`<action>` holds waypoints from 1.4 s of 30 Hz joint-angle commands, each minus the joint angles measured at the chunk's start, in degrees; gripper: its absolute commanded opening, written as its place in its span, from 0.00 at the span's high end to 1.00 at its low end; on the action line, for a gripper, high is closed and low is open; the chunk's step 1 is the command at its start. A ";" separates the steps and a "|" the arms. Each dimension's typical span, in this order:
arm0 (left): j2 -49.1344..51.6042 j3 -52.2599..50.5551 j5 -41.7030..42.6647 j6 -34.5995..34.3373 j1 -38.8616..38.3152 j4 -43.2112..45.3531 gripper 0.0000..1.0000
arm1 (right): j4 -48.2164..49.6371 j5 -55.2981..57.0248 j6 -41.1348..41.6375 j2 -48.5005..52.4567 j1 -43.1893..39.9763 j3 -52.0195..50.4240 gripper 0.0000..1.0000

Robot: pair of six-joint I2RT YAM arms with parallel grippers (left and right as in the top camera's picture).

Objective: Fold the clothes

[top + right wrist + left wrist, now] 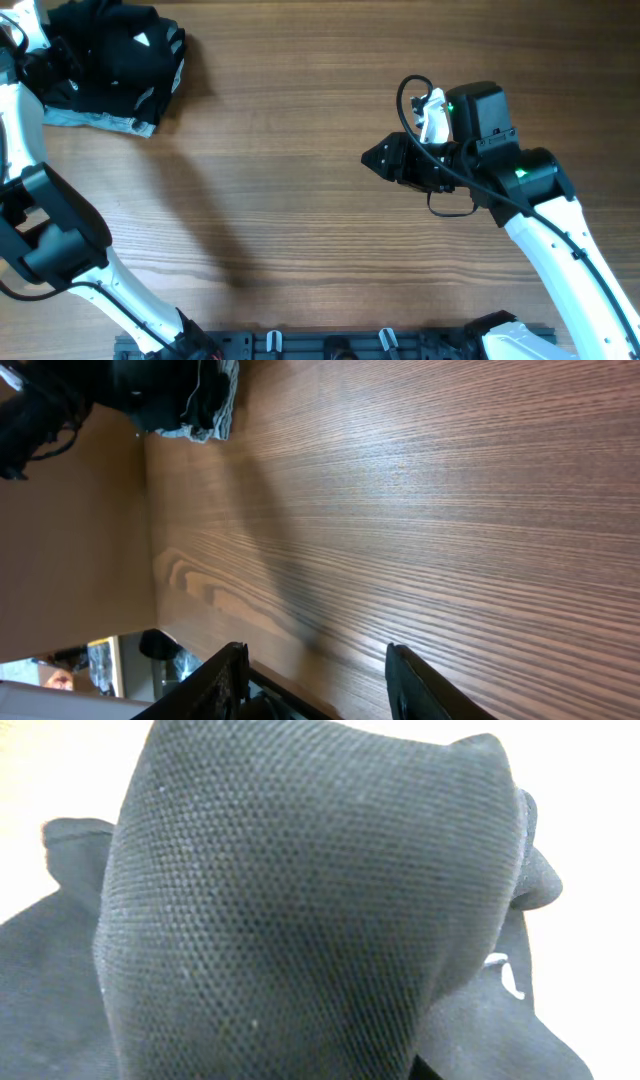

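The clothes (pixel 115 55) are a pile of black shirts at the table's far left corner, with white marks on top and a light grey-blue edge (pixel 95 120) at the bottom. My left gripper (pixel 40 65) is at the pile's left side, its fingers hidden in the cloth. The left wrist view is filled by a raised fold of black mesh fabric (pixel 300 900), with a white mark (pixel 505 975) on smoother cloth behind it. My right gripper (pixel 372 158) is open and empty over bare table right of centre; its fingers (pixel 315 680) point towards the pile (pixel 170 395).
The wooden table (pixel 300 230) spreads between the pile and the right arm. A black rail (pixel 330 345) runs along the front edge. The left arm's elbow (pixel 50 230) hangs over the left side of the table.
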 commanded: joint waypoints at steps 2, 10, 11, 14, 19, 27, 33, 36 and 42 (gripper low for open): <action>1.40 1.55 -13.97 -0.11 1.40 0.59 0.74 | 0.24 0.87 1.42 0.42 0.33 0.46 0.51; 1.57 1.53 -21.75 -8.00 2.40 -5.33 0.80 | 0.07 0.48 1.38 0.42 0.33 0.46 0.51; 1.57 1.53 -24.09 -9.92 2.47 -5.95 0.80 | 0.07 0.48 1.38 0.42 0.33 0.46 0.51; 1.09 1.66 -24.76 -12.15 2.73 -6.01 0.01 | 0.07 0.46 1.25 0.42 0.33 0.46 0.51; -6.84 4.11 -19.28 -14.64 3.89 -9.79 0.00 | 0.09 0.31 1.22 0.42 0.33 0.46 0.50; -11.08 4.09 -5.55 -14.64 3.61 -9.64 0.87 | 0.09 0.31 1.27 0.42 0.33 0.46 0.50; 1.16 4.00 -5.53 -12.92 -0.68 -7.82 0.93 | 0.15 0.35 1.31 0.42 0.33 0.46 0.50; 7.17 4.00 -5.68 -12.94 -2.19 -2.08 0.67 | 0.28 0.31 1.40 0.42 0.33 0.46 0.50; 7.58 4.24 -5.40 -12.61 -2.25 -4.11 0.39 | -0.57 1.49 1.44 0.35 0.33 0.70 0.55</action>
